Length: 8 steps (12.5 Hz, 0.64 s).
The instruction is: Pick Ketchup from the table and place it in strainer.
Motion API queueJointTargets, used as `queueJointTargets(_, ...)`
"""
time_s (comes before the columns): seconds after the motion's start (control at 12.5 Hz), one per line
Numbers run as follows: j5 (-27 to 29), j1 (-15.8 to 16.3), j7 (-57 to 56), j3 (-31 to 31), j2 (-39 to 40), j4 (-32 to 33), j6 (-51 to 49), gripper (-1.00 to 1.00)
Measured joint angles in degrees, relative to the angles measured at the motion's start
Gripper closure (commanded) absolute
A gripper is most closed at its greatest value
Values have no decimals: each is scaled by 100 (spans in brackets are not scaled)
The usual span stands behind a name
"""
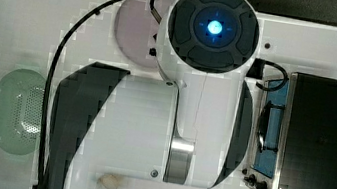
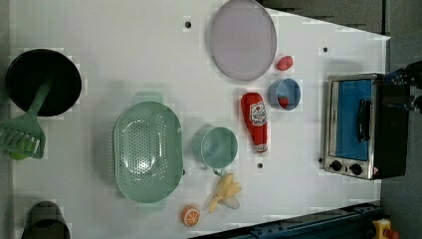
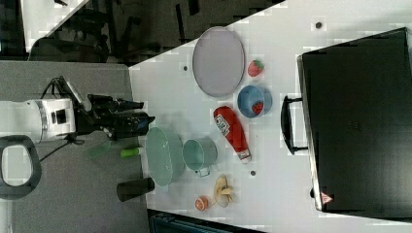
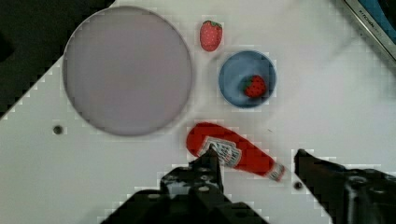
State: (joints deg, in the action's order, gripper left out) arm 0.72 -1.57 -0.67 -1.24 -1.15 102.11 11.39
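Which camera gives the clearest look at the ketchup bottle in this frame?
The left view: the ketchup lies fully unobstructed between the teal cup and blue bowl. The right view also shows it whole, at an angle. In the wrist view the open claw partly overlaps it.

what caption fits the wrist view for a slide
Open pincer hovering over the ketchup bottle lying on the white table, beside a grey plate and blue bowl.
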Motion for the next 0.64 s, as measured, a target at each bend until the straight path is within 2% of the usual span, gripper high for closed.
queueJointTargets(0.16, 32, -398, 0, -337, -586, 638, -486, -80)
queueJointTargets(0.24, 68, -470, 0, -381, -909, 906, -621, -99)
queueJointTargets(0.4, 83, -498, -6, -408, -1275, 1007, -437, -100)
queueJointTargets(0.64, 72, -500, -342, -491, -1249, 1113, 129, -100)
